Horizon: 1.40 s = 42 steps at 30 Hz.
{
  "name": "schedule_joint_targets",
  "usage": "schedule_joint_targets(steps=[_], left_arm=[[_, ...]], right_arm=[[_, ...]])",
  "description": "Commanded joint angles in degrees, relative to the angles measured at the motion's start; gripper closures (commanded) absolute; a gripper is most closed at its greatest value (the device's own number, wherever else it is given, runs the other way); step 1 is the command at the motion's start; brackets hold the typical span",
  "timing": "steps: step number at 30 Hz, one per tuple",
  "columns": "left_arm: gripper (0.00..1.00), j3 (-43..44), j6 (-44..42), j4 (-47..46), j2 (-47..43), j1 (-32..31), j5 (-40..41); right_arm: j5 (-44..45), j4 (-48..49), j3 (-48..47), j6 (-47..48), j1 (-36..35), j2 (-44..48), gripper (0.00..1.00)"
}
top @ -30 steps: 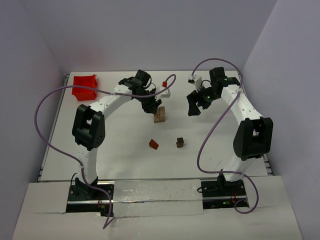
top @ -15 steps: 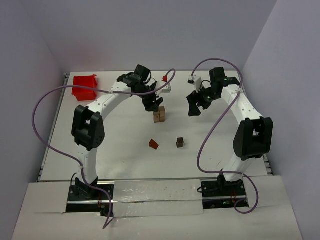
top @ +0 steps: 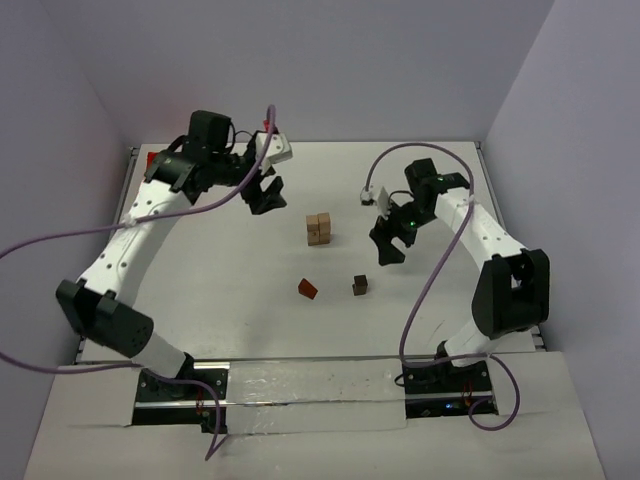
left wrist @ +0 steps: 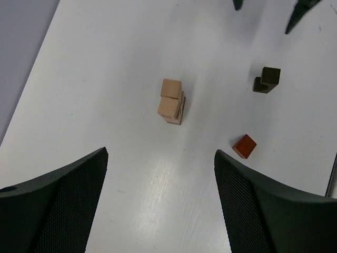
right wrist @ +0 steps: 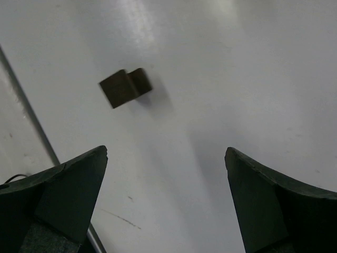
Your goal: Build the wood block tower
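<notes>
The wood block tower (top: 319, 229) is a short stack of light tan cubes standing mid-table; it also shows in the left wrist view (left wrist: 171, 101). A reddish-brown wedge (top: 307, 289) (left wrist: 244, 146) and a dark brown block (top: 360, 285) (left wrist: 267, 80) (right wrist: 125, 87) lie loose in front of it. My left gripper (top: 265, 195) (left wrist: 160, 211) is open and empty, raised to the left of the tower. My right gripper (top: 388, 245) (right wrist: 166, 200) is open and empty, above the table just right of and behind the dark brown block.
A red bin (top: 152, 158) at the back left is mostly hidden behind my left arm. Purple cables (top: 60, 240) loop off both arms. The table's metal edge rail (right wrist: 26, 116) crosses the left of the right wrist view. Walls close in on three sides.
My left gripper has left the tower and swung up and to the left. My right gripper has moved forward and down toward the dark brown block.
</notes>
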<state>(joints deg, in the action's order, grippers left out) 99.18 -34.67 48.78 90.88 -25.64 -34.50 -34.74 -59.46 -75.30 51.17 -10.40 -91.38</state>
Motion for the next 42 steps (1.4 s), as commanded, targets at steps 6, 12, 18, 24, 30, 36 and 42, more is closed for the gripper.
schedule_joint_targets(steps=[6,12,18,24,30,36,42], left_arm=[[0.12,-13.44,7.54,-2.97,-11.68,2.98,0.45],[0.12,-18.61,10.04,-5.08,-15.46,3.77,1.19],[0.12,-19.29,9.35,-5.03,-16.17,3.93,1.89],[0.12,-20.46,9.34,-5.71,-16.71,3.93,1.63],[0.12,-21.46,9.18,-5.97,-17.29,3.93,1.42],[0.12,-22.91,9.35,-6.42,-18.38,3.93,1.99],[0.13,-24.46,9.41,-6.79,-19.30,3.93,2.54]], right_arm=[[5.48,7.47,15.29,1.59,-18.09,12.65,0.00],[11.44,15.84,19.61,-2.14,-23.09,14.08,0.00],[15.58,19.91,19.67,-3.98,-24.42,12.06,0.00],[16.29,20.18,18.77,-3.24,-24.67,10.11,0.01],[15.48,19.49,17.64,-1.07,-25.96,6.91,0.07],[15.71,19.59,17.87,0.44,-26.25,4.54,0.19],[17.27,20.87,20.31,1.01,-25.97,4.74,0.37]])
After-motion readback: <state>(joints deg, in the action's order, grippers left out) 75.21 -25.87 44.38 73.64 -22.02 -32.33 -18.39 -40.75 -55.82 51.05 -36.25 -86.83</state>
